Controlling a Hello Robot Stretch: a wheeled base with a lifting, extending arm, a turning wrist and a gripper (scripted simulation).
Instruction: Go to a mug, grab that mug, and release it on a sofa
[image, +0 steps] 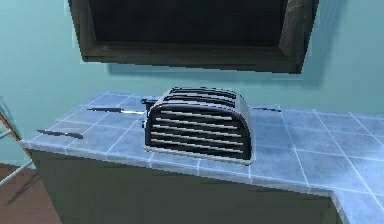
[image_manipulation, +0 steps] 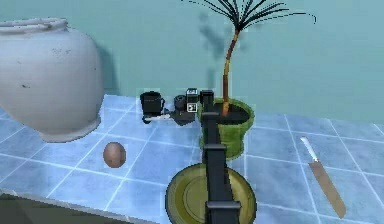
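A: Where was the gripper?

B: In the arm side view the gripper (image_manipulation: 158, 117) was a little left of the centre of the frame. It sat at the end of the dark arm (image_manipulation: 215, 170) that rose from the bottom edge. Its thin fingers (image_manipulation: 166, 119) pointed toward the left.

A: Did it have hold of something?

B: I could not tell. A dark mug (image_manipulation: 151, 102) was right at its far end, above the blue tiled counter (image_manipulation: 60, 178). Whether the mug stood on the tiles or hung from the fingers could not be read. The state of the fingers could not be judged either.

A: What was around it?

B: Just right of the gripper, behind the arm, stood a green pot (image_manipulation: 238, 128). Its plant (image_manipulation: 235, 40) had thin dark leaves that reached the top of the frame. At the bottom edge a round green dish (image_manipulation: 185, 195) lay partly under the arm. A brown egg (image_manipulation: 115, 154) lay at the lower left, apart from the mug. A large pale vase (image_manipulation: 45, 75) took the upper left. A long knife (image_manipulation: 322, 178) lay at the lower right.

A: And the forward view?

B: A dark toaster (image: 198, 125) stood in the centre on a tiled worktop (image: 310, 140), below a dark frame (image: 190, 58) on the teal wall. Left of the toaster lay a small knife (image: 120, 110) and a dark utensil (image: 62, 133).
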